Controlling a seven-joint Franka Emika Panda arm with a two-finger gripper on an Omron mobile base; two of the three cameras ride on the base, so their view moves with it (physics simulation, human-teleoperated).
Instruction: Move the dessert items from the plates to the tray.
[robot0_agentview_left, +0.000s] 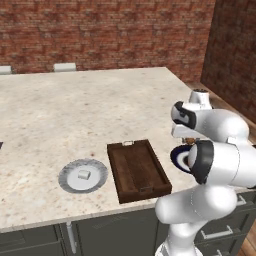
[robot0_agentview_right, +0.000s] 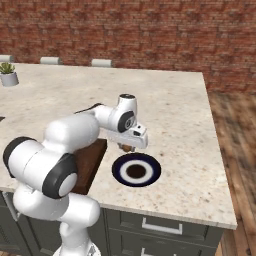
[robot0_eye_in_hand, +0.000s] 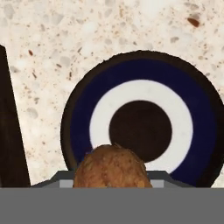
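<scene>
My gripper (robot0_agentview_right: 128, 146) is shut on the round brown ball (robot0_eye_in_hand: 111, 168) and holds it a little above the dark blue-rimmed plate (robot0_agentview_right: 118, 170). In the hand view the ball sits low in front of this plate (robot0_eye_in_hand: 78, 127), whose white ring and dark centre are bare. The dark wooden tray (robot0_agentview_left: 137, 170) lies just left of the plate, and its edge (robot0_eye_in_hand: 8, 131) shows in the hand view. Left of the tray, the light grey ribbed plate (robot0_agentview_left: 67, 176) holds the white cube (robot0_agentview_left: 83, 175).
All of this rests on a speckled stone counter (robot0_agentview_left: 75, 115) whose front edge is close to the plates. A small potted plant (robot0_agentview_right: 7, 74) stands at the far left. Chair backs (robot0_agentview_right: 101, 63) line the far edge, before a brick wall.
</scene>
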